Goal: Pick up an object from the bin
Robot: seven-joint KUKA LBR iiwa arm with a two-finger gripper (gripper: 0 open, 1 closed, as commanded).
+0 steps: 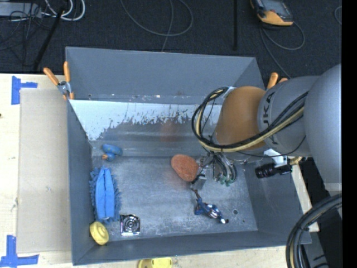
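Closest to us is the arm point(312, 116), its grey body and orange cover point(240, 116) rising over the right side of the bin point(162, 74), with black cables point(205, 111) looped round the wrist. Below the cover we see the gripper point(198, 178) low over the bin floor, a little right of centre. Whether it is wide or narrow we cannot tell, since the wrist and cables crowd over it. Its tip is just beside the right edge of a reddish-brown oval lump point(182, 166), and we cannot tell if the two touch. A small blue and white toy point(209, 210) lies near, toward the front wall, with a thin dark piece reaching from it up toward the gripper. Well apart, along the left wall, we see a long blue fuzzy duster point(104, 193), a small blue piece point(111, 149) behind it, a yellow round thing point(99, 232) in the front left corner, and a square silver grille point(129, 224) just beside that.
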